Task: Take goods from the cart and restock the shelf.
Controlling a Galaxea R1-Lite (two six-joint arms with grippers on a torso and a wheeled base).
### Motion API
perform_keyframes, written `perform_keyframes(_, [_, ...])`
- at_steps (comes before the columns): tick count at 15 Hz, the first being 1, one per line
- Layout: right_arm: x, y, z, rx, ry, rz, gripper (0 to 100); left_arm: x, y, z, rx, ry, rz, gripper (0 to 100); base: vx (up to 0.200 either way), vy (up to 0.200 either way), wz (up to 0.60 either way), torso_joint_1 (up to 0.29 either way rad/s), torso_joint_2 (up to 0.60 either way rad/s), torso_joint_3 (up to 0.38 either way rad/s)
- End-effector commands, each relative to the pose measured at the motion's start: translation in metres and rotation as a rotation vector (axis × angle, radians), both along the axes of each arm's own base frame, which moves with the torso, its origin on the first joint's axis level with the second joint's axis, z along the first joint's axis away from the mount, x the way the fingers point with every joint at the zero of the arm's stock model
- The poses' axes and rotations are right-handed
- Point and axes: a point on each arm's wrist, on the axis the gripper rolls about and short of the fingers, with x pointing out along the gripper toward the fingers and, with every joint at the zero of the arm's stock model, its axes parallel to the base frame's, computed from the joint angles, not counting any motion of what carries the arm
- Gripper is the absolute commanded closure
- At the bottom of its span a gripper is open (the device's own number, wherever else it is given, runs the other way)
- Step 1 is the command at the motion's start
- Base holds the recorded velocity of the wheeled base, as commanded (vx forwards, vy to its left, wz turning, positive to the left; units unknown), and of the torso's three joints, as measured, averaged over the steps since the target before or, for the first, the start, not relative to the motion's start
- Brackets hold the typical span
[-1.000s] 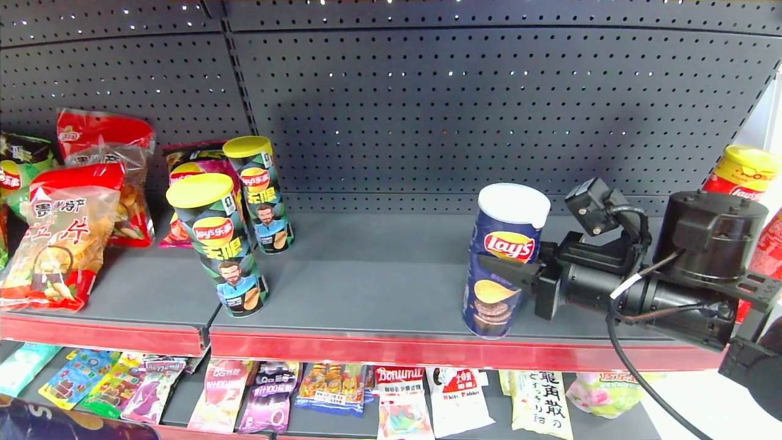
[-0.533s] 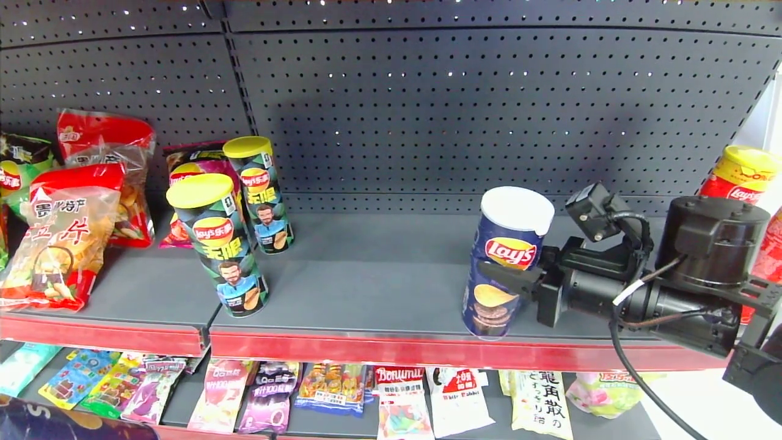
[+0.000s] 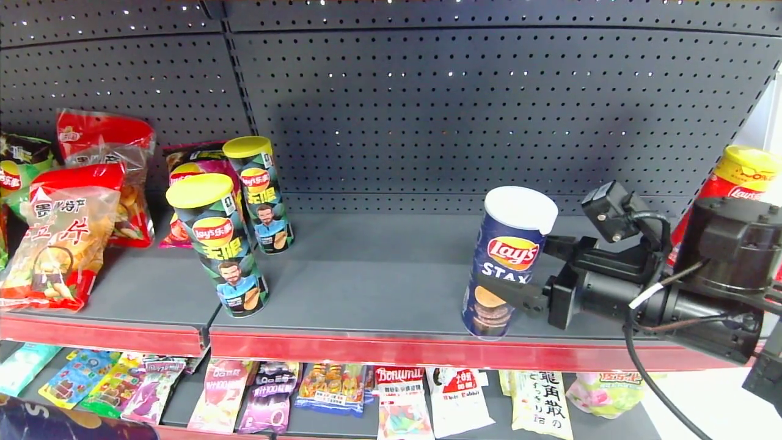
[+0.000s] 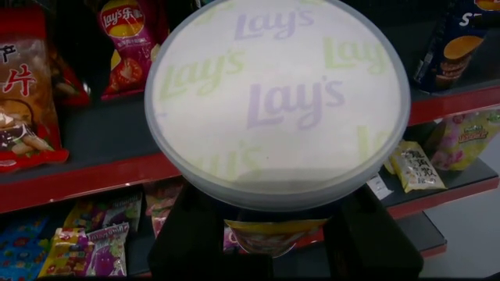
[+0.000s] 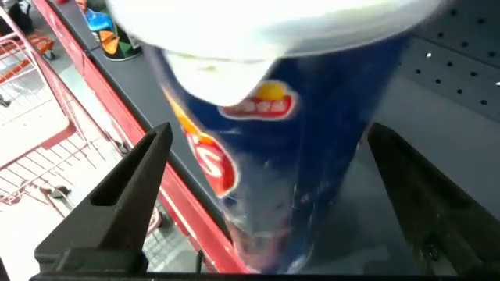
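Observation:
A blue chips can [image 3: 507, 263] with a white lid stands near the front right of the grey shelf [image 3: 379, 287], its top leaning slightly right. My right gripper [image 3: 516, 266] is open around its middle, one finger in front and one behind, with gaps showing beside the can [image 5: 289, 156] between the fingers [image 5: 117, 203]. My left gripper [image 4: 273, 234] is shut on another chips can [image 4: 277, 101], whose white lid faces the camera, held in front of the shelves.
Two green-black cans [image 3: 217, 244] with yellow lids and several snack bags [image 3: 61, 232] stand at the shelf's left. A red can [image 3: 739, 174] is at the far right. Between them the shelf is bare. Packets [image 3: 397, 397] line the lower shelf. A red wire cart [image 5: 31, 140] is below.
The right gripper has opened and drawn back a little to the right and down. The blue can has tipped slightly right and stands on the shelf.

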Motion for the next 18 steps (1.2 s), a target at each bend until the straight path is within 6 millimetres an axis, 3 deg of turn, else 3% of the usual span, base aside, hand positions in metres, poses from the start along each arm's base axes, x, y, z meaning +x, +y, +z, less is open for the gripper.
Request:
perform_keyframes(1, [-0.028,-0.015,0.011,0.020,-0.050,-0.030,0,0.000,0.000,0.001,-0.001,0.000,-0.003,100,0.000,0.000,0.00,0.000,0.00,0.000])
perform_keyframes(3, [-0.057,-0.030,0.016,0.039,-0.089,-0.044,0,0.002,0.000,0.003,0.000,0.006,-0.004,100,0.000,0.000,0.00,0.000,0.00,0.000])
perform_keyframes(6, [-0.090,-0.053,0.008,0.047,-0.107,-0.088,0,0.003,-0.001,0.001,-0.002,0.006,-0.034,100,0.000,0.000,0.00,0.000,0.00,0.000])
perform_keyframes(7, [-0.102,-0.067,0.004,0.047,-0.124,-0.162,0,0.003,-0.001,0.002,-0.002,0.006,-0.040,100,0.000,0.000,0.00,0.000,0.00,0.000])
perform_keyframes(9, [-0.119,-0.095,0.018,0.052,-0.180,-0.356,0,0.005,-0.001,0.001,-0.001,0.015,-0.044,100,0.000,0.000,0.00,0.000,0.00,0.000])
perform_keyframes(10, [-0.127,-0.100,0.019,0.048,-0.180,-0.394,0,0.005,-0.001,0.002,0.000,0.015,-0.049,100,0.000,0.000,0.00,0.000,0.00,0.000])
perform_keyframes(11, [-0.154,-0.113,0.022,0.033,-0.169,-0.510,0,0.006,-0.002,0.002,0.004,0.021,-0.054,100,0.000,0.000,0.00,0.000,0.00,0.000])
perform_keyframes(12, [-0.168,-0.116,0.023,0.027,-0.157,-0.557,0,0.007,-0.002,0.003,0.005,0.023,-0.054,100,0.000,0.000,0.00,0.000,0.00,0.000])
perform_keyframes(13, [-0.199,-0.117,0.021,0.014,-0.127,-0.629,0,0.008,-0.002,0.003,0.018,0.021,-0.054,100,0.000,0.000,0.00,0.000,0.00,0.000])
perform_keyframes(14, [-0.217,-0.116,0.016,0.005,-0.093,-0.669,0,0.008,-0.002,0.003,0.031,0.018,-0.055,100,0.000,0.000,0.00,0.000,0.00,0.000])
perform_keyframes(18, [-0.253,-0.111,-0.027,-0.011,-0.063,-0.751,0,0.010,-0.002,0.005,0.031,0.000,-0.055,100,0.000,0.000,0.00,0.000,0.00,0.000])
